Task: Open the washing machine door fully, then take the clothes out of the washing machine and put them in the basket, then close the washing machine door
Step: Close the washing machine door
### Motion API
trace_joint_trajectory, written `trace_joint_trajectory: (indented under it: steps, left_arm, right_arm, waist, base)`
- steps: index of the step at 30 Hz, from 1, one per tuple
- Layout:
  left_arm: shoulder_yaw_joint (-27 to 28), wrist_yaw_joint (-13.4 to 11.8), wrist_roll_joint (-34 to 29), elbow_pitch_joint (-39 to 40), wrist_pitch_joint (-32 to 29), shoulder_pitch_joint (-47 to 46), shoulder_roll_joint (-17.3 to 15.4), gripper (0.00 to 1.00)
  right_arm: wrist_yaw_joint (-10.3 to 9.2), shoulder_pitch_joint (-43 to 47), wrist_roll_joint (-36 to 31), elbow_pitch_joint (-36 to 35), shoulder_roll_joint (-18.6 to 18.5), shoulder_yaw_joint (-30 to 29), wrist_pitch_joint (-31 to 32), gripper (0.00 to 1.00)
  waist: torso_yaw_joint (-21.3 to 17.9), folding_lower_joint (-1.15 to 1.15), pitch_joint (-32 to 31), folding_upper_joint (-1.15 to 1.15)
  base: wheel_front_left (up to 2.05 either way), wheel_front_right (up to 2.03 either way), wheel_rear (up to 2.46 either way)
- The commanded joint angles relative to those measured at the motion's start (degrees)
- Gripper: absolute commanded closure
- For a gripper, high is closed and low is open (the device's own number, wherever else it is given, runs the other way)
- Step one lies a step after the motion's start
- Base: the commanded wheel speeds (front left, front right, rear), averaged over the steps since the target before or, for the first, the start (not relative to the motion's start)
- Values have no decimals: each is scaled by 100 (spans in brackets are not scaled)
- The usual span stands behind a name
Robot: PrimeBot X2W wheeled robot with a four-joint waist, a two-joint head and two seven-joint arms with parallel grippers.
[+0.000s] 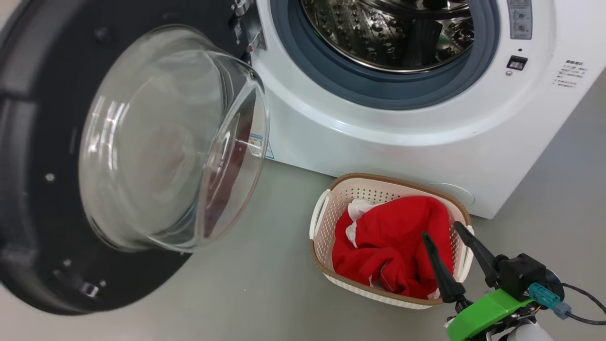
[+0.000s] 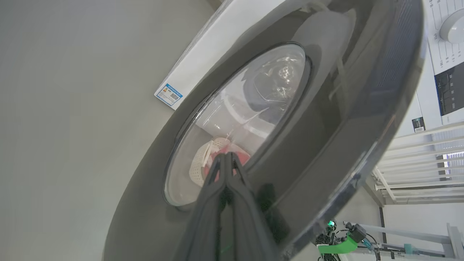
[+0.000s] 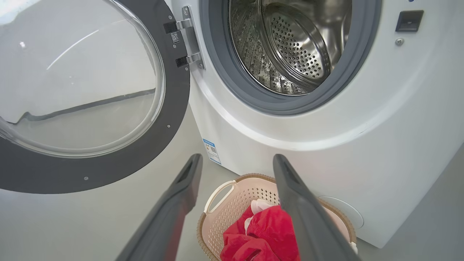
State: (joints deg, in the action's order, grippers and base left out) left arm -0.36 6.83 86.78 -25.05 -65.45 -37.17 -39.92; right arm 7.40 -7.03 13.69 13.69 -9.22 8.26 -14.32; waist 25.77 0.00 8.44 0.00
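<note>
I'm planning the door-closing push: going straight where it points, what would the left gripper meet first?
Likely the outer face of the round black-rimmed washing machine door, near the lower edge of its clear glass centre. The left gripper is shut; depth unclear.

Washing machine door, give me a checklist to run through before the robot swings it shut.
1. The steel drum empty, as far as visible: ok.
2. The clothes inside the basket: ok.
3. The right pincer open, holding nothing: ok.
4. The left pincer shut, at the outer face of the door: ok.
5. Its contact with the door: cannot tell.
6. The basket and the right pincer out of the door's swing: cannot tell.
</note>
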Motion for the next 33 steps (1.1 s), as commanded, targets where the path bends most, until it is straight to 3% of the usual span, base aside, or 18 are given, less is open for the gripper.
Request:
trace_joint_trajectory:
  steps: [1, 11, 12, 14, 23, 33]
  left_arm:
    - [207, 65, 190, 500, -200, 146, -399, 100]
    - [206, 65, 563, 1886, -491, 669, -165, 100]
    - [38, 66, 534, 2534, -527, 706, 110, 100]
    - [-238, 66, 330, 2916, -331, 565, 546, 100]
    - [-617, 66, -140, 3116, 474, 76, 1197, 100]
    - [-1190, 66, -628, 2789, 1348, -349, 1409, 100]
  right_arm:
    - [9, 39, -53, -160, 23, 108, -68, 0]
    - [9, 155, -38, -213, 95, 34, -68, 0]
    - [9, 163, -35, -247, 128, -20, -68, 0]
    - [9, 170, -54, -286, 195, -80, -68, 0]
    - [9, 77, -82, -349, 305, -149, -68, 0]
    - [9, -62, -105, -411, 446, -205, -68, 0]
  waist:
    - [-79, 0, -72, 0]
    - [-386, 0, -224, 0]
    - [-652, 0, -229, 0]
    - [-998, 0, -176, 0]
    - [-1518, 0, -55, 0]
    - [-2091, 0, 172, 0]
  base:
    - [0, 0, 0]
    - [0, 0, 0]
    - [0, 0, 0]
    - [0, 0, 0]
    - [0, 0, 0]
    - [0, 0, 0]
